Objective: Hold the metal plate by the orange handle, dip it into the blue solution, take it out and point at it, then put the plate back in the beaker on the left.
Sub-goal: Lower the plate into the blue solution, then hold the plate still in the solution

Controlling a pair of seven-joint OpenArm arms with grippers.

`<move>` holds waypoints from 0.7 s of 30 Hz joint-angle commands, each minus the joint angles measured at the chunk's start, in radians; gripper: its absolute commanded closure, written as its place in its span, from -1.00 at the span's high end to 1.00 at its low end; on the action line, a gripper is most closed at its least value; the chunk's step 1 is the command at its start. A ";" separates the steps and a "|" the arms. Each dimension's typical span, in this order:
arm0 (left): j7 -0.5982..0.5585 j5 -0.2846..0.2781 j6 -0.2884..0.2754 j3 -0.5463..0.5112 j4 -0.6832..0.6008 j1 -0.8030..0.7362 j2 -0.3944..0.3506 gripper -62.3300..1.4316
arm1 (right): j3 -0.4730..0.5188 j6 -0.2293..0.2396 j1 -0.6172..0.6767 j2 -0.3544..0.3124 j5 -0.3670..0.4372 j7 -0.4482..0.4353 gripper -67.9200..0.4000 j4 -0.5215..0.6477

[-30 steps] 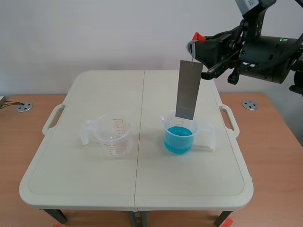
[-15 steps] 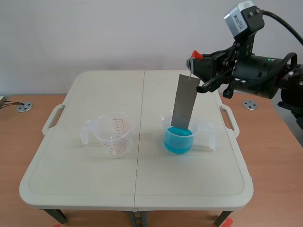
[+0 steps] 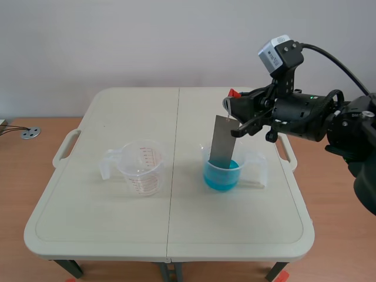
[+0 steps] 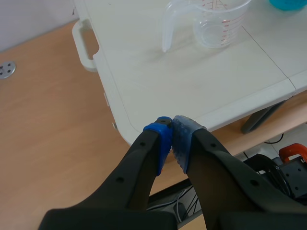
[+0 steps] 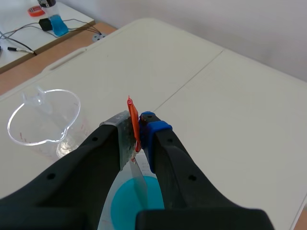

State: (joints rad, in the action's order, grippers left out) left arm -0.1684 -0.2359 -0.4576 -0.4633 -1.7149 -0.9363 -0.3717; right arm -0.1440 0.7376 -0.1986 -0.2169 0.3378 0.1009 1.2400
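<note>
My right gripper [image 3: 235,107] is shut on the orange handle [image 5: 133,121], from which a grey metal plate [image 3: 222,141] hangs on a thin wire. The plate's lower end is down inside the right beaker [image 3: 224,166], in the blue solution [image 5: 135,198]. An empty clear beaker [image 3: 141,166] with red marks stands on the table's left half, also seen in the right wrist view as the empty beaker [image 5: 43,122]. My left gripper [image 4: 171,136] is shut on nothing, low beside the table's near left corner, out of the scene view.
The white folding table [image 3: 117,229] has side handles [image 3: 64,150]. A wooden desk top lies around it. In the right wrist view a side table carries a small bottle of blue liquid [image 5: 56,21] and cables.
My right arm has come down and slightly left, lowering the plate from above the right beaker until its lower end is in the blue solution.
</note>
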 commanded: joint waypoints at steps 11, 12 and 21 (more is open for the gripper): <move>-0.014 -0.007 -0.002 0.003 -0.012 -0.005 -0.003 -0.90 | 0.008 0.008 -0.011 0.012 -0.030 -0.022 -0.95 -0.064; -0.014 -0.007 -0.002 0.003 -0.012 -0.005 -0.003 -0.90 | 0.008 0.008 -0.011 0.013 -0.035 -0.023 -0.95 -0.066; -0.014 -0.007 -0.002 0.003 -0.012 -0.005 -0.003 -0.90 | 0.008 0.008 -0.011 0.013 -0.047 -0.022 -0.95 -0.066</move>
State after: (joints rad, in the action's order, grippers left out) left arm -0.1688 -0.2359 -0.4576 -0.4633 -1.7149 -0.9363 -0.3717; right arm -0.1432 0.7372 -0.2047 -0.2020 0.3027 0.0669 1.1816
